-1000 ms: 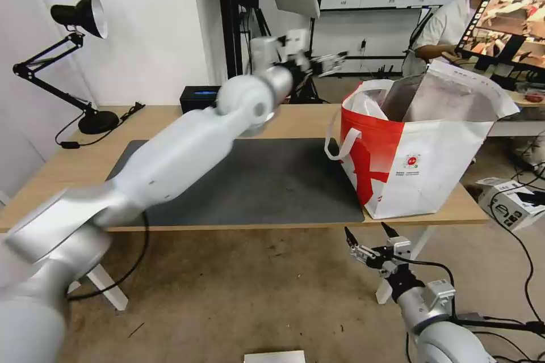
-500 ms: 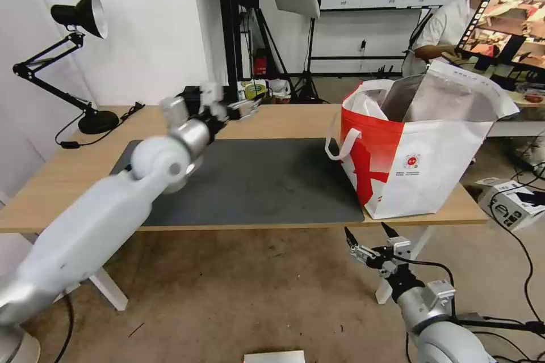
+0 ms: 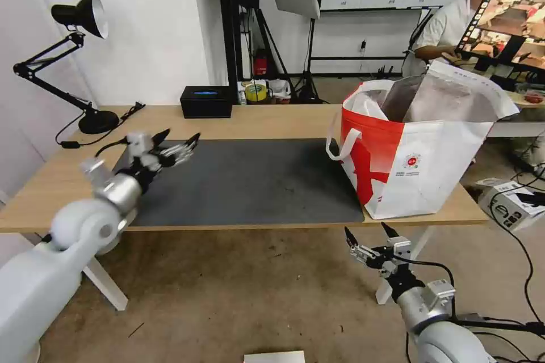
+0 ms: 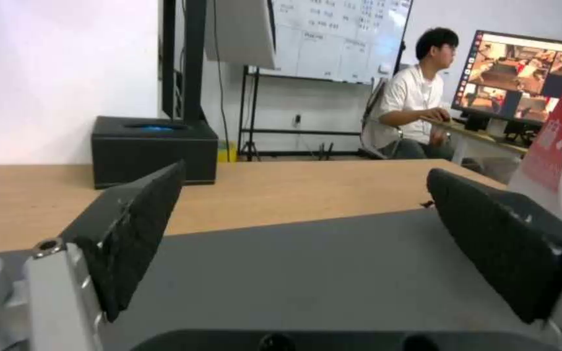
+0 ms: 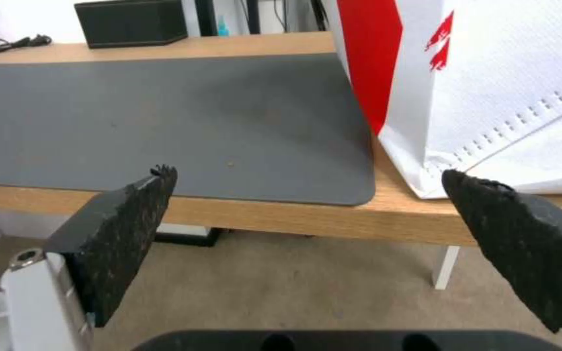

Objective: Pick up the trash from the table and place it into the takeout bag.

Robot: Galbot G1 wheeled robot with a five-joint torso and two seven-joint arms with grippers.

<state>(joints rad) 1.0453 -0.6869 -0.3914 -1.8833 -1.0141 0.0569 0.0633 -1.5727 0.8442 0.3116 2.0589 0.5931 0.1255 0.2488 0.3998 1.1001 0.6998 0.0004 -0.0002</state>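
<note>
The takeout bag (image 3: 420, 153) stands open on the right end of the table (image 3: 272, 119), its foil lining showing. The trash is out of view; the dark mat (image 3: 255, 181) lies bare. My left gripper (image 3: 180, 136) hangs well above the mat's left end, open and empty; in the left wrist view its fingers (image 4: 138, 229) spread wide over the mat (image 4: 307, 273). My right gripper (image 3: 367, 231) is parked below the table's front edge, open and empty. In the right wrist view it (image 5: 307, 173) faces the table edge (image 5: 281, 217) and the bag (image 5: 489, 73).
A black box with a blue top (image 3: 205, 101) sits at the back of the table. A black desk lamp (image 3: 79, 17) stands at the far left. A cardboard box (image 3: 514, 201) and cables lie on the floor at the right. A person sits behind at a monitor.
My left arm has swung away from near the bag's top, back to the left and down, and is now well above the mat's left end. The right arm has not moved.
</note>
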